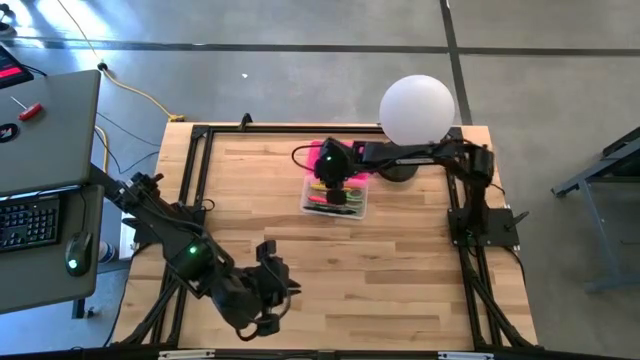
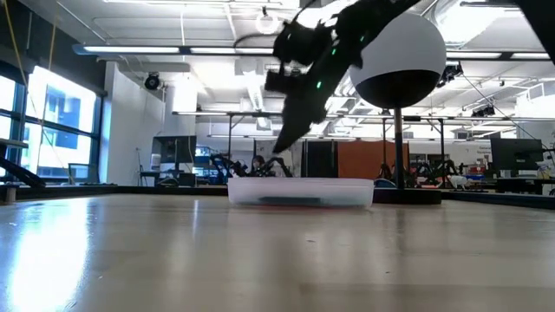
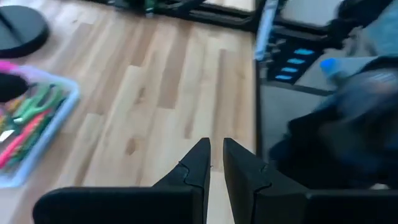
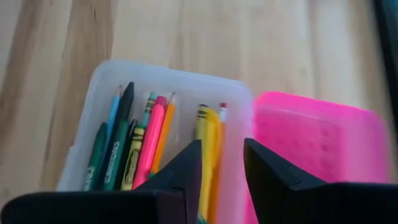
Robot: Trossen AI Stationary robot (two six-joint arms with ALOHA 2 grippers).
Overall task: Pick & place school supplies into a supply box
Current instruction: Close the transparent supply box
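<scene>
**A robotics lab in an open industrial hall**

A wooden surface [image 1: 330,260] stands on a bare concrete floor [image 1: 300,60]. Behind it stretch strip lights [image 2: 139,49], exposed ceiling ducts, tall windows [image 2: 52,121] and further workstations; a keyboard [image 1: 28,222] lies on a side desk [image 1: 45,125].

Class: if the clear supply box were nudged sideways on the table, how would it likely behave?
The supply box looks thin-walled and light, so it would probably slide on the smooth wooden table. Low and flat, it seems unlikely to tip. The pens and pencils lying loose inside may shift.

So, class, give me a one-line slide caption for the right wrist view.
Right gripper, fingers apart, above the clear supply box of pens and pencils, pink lid alongside.
</scene>
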